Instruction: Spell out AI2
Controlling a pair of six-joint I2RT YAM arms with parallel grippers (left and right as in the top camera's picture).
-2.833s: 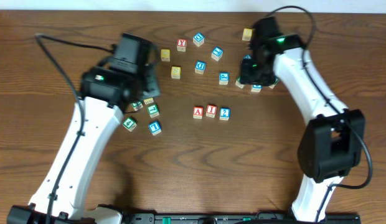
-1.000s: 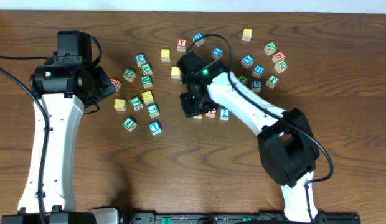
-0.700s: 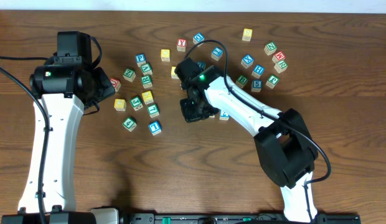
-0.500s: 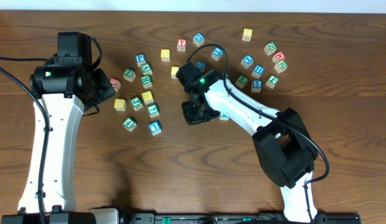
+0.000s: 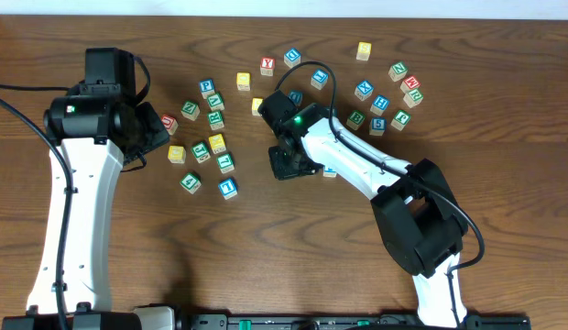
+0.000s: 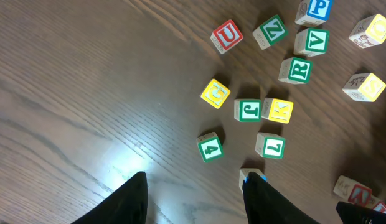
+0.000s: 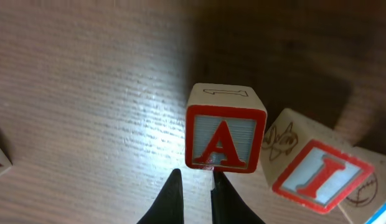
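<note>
A dark wooden counter (image 5: 266, 266) is seen from above, scattered with small letter cubes. The right arm (image 5: 357, 163) stretches to the middle, and in that view its wrist covers the A and the I.

From the right wrist we see the A (image 7: 225, 135) sitting flat on the counter, a red letter in a red frame, just beyond the fingertips. The right jaws stand only a sliver apart and hold nothing. One fingertip (image 7: 227, 202) ends at the A's lower edge; we cannot tell whether it touches. The I (image 7: 317, 175), also red, lies just beside the A toward the picture's right. It is turned askew, with one corner at the A's side.

The 2 (image 5: 331, 170) peeks out beside the right arm in the overhead view, and its face is too covered for us to read.

The left arm (image 5: 82, 183) stands at the far left, well apart from these three. Its wrist view shows the left jaws open and empty above bare wood. Beyond them we see a cluster of cubes, among them a green 4 (image 6: 210, 147), an L (image 6: 271, 145), a J (image 6: 248, 110), a yellow K (image 6: 277, 110) and a red U (image 6: 227, 36).
</note>
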